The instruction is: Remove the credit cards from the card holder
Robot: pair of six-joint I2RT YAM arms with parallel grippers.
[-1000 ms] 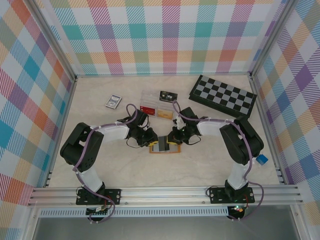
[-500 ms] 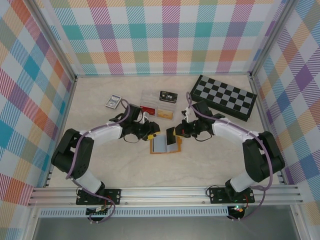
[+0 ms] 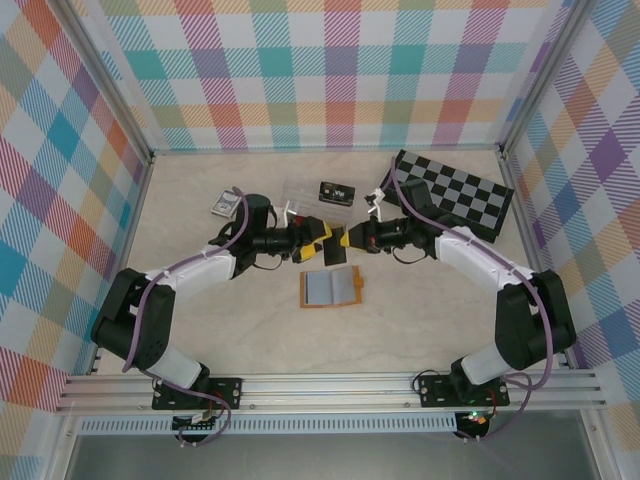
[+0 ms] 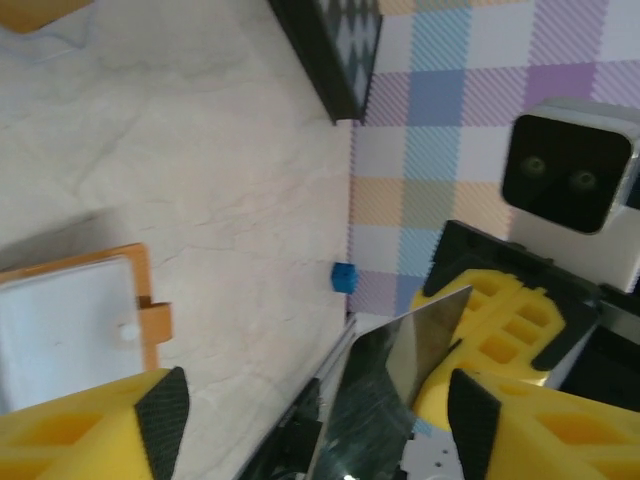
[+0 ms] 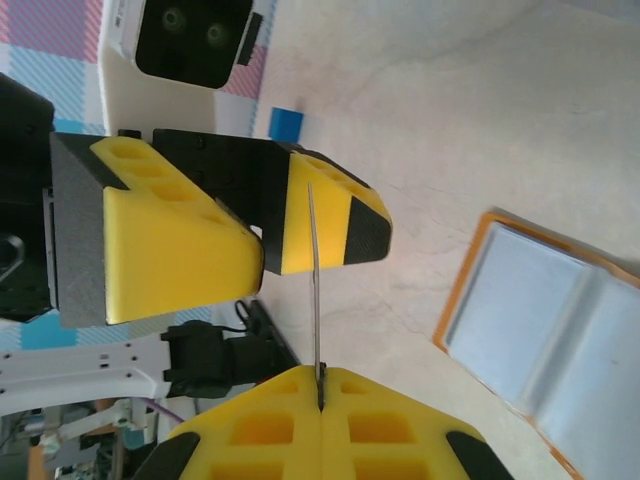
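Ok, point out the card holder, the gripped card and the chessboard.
card holder [image 3: 321,290], top view, grey-blue inner panel.
card [image 4: 392,375], left wrist view, glossy face.
chessboard [image 3: 460,190], top view, chequered top.

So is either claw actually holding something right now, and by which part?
The right gripper pinches a thin dark card by one edge. The left gripper is open around the card's other end, not clamping.

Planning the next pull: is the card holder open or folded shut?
Open: the card holder lies spread flat, both grey-blue inner panels facing up.
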